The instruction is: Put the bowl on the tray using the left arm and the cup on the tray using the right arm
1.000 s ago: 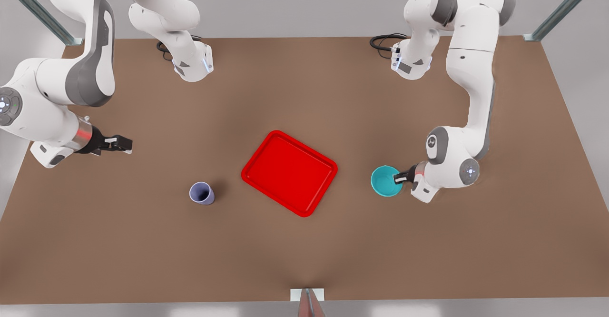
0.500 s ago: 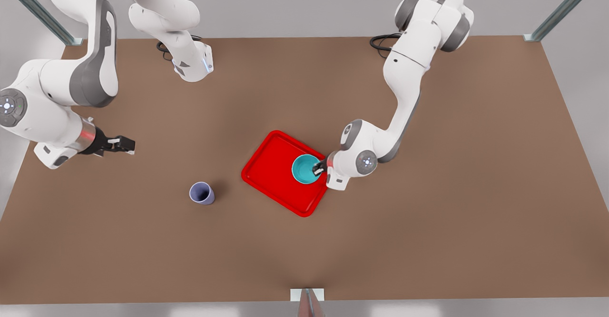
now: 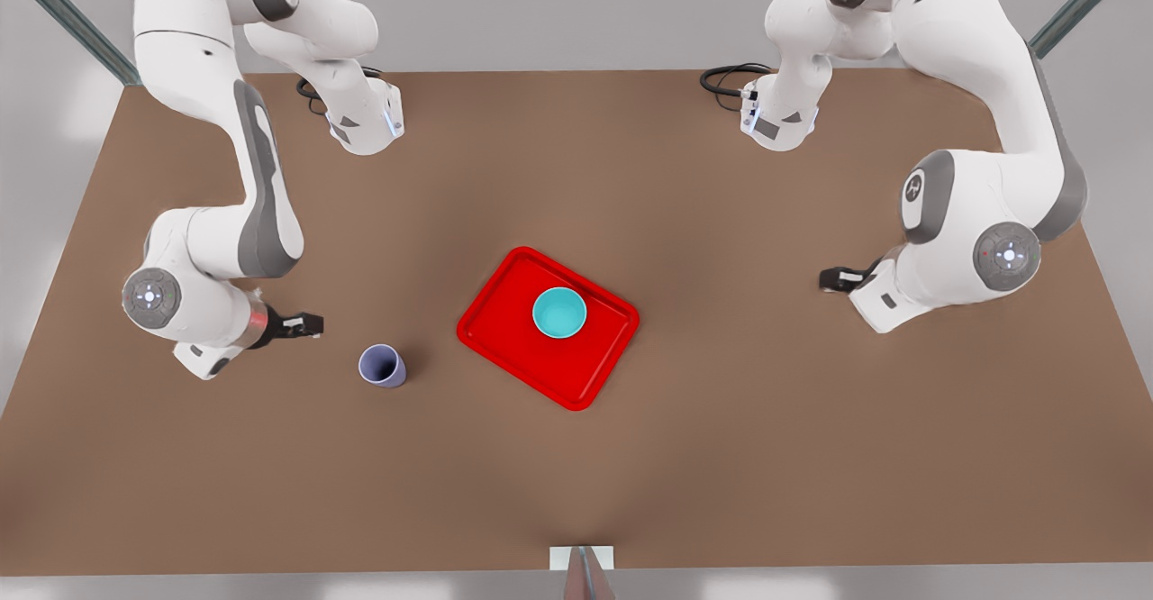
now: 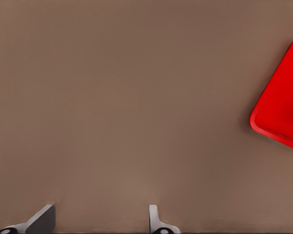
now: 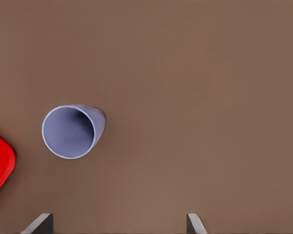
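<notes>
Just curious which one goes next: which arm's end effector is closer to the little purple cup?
The right end effector, open, is beside the cup, on the front view's left. The left end effector, open too, waits beyond the tray.

A brown worktop (image 3: 576,492) carries black cables (image 3: 725,82) coiled at its far edge; metal struts (image 3: 1072,10) rise beyond its far corners.

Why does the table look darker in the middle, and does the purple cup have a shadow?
Front view: the table has a soft dark patch around the tray, paler toward its edges, and the cup throws a faint shadow toward the tray. Right wrist view: a soft dark smudge beside the cup. No glare on the tabletop.
</notes>
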`<state>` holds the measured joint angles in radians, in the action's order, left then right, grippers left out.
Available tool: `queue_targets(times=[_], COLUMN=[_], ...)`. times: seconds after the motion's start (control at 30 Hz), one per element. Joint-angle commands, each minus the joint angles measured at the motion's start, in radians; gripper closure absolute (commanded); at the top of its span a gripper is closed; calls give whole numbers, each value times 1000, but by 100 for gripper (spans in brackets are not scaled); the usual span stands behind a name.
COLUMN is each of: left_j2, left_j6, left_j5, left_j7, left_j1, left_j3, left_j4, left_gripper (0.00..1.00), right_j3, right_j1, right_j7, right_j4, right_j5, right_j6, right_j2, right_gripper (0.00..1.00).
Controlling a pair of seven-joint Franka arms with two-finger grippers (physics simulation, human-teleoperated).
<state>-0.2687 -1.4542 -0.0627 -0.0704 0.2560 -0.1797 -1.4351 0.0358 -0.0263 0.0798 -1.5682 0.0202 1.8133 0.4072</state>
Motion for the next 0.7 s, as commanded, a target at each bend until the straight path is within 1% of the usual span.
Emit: queue_targets(times=[0.0,0.1,0.27,0.47,0.63,0.67], left_j2=[19,36,28,-7,2,5], left_j6=[0,12,14,14,14,15], left_j5=[50,52,50,40,37,37], left_j7=[-3,-3,-11,-14,-14,-14], left_j1=[3,2,2,3,3,3], left_j3=[0,0,-3,2,2,2], left_j4=[-7,-5,7,7,8,8], left_gripper=[0,0,0,0,0,0], right_j3=[7,47,107,108,138,144], right_j1=[0,-3,31,43,60,59], right_j7=[0,-2,-5,-28,-29,-37], right_j4=[14,57,43,40,17,17], right_j5=[0,0,1,3,0,-2], right_j6=[0,6,17,115,245,250], right_j2=[22,104,156,209,214,222], right_gripper=[0,0,0,1,1,3])
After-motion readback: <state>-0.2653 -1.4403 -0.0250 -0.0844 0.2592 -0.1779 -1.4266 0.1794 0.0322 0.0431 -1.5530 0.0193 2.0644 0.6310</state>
